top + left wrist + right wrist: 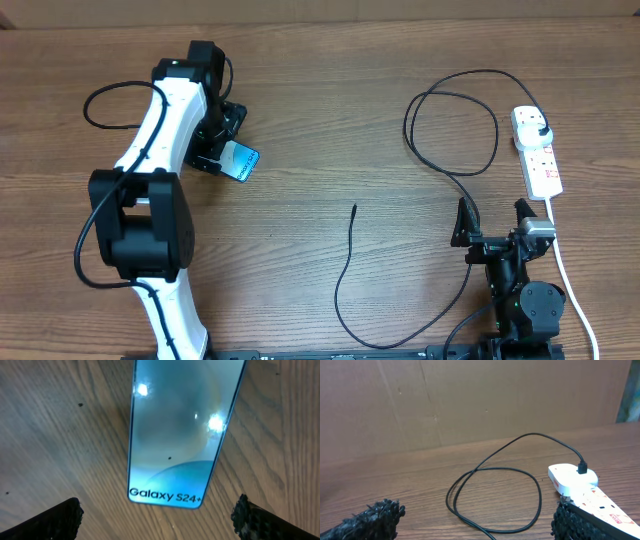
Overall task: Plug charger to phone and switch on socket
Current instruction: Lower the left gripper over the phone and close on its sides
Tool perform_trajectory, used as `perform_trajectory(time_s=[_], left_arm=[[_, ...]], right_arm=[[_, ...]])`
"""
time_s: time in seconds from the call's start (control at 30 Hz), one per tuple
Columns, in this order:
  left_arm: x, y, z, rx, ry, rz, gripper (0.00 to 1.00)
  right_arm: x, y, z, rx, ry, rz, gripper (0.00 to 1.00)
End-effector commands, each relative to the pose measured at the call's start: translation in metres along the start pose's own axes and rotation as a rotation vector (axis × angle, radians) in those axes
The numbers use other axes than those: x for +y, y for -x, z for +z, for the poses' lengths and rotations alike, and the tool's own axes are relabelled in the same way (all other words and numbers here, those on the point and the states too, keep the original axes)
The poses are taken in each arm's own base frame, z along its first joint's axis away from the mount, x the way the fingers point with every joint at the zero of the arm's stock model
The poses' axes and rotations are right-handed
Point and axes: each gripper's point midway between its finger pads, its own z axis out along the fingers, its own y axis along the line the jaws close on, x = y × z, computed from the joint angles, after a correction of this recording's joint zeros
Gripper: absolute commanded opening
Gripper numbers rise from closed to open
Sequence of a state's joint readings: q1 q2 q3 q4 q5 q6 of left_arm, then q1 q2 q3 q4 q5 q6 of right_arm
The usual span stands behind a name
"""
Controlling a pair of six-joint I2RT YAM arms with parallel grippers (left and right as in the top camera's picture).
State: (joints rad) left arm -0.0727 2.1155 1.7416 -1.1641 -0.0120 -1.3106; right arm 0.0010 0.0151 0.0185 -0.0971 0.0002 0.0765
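Observation:
The phone [242, 162] lies flat on the wooden table at the left, its light blue screen reading "Galaxy S24+" [175, 435]. My left gripper [222, 140] is open and empty, right over the phone's near end; in the left wrist view its fingers [157, 521] flank that end without touching it. The charger's black cable [345, 270] has its free connector tip [354, 208] at mid-table. It loops [495, 490] to a white plug [541, 131] seated in the white socket strip [543, 165], which also shows in the right wrist view [577, 485]. My right gripper [492, 218] is open and empty [475, 516], short of the loop.
The strip's thick white cord [570, 280] runs down the right side past my right arm's base. A brown cardboard wall [470, 405] stands behind the table. My left arm's own black cable [100, 100] loops at the far left.

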Motion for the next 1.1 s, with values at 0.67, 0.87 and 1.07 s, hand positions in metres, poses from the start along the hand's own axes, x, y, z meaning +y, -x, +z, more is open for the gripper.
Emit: perform_trajectory(time_s=[0.67,0.87,1.07], left_arm=[[-0.004,0.008,0.024,-0.072,0.015,-0.008,1.00],[-0.004,0.008,0.033,-0.069,0.026,-0.008,1.00],[-0.004,0.008,0.045,-0.064,0.043,-0.007,1.00]], right_arm=[[0.000,-0.001,0.000,-0.002,-0.002,-0.007,1.00],[0.000,-0.001,0.000,-0.002,-0.002,-0.006,1.00],[0.000,-0.001,0.000,-0.002,-0.002,-0.006,1.00]])
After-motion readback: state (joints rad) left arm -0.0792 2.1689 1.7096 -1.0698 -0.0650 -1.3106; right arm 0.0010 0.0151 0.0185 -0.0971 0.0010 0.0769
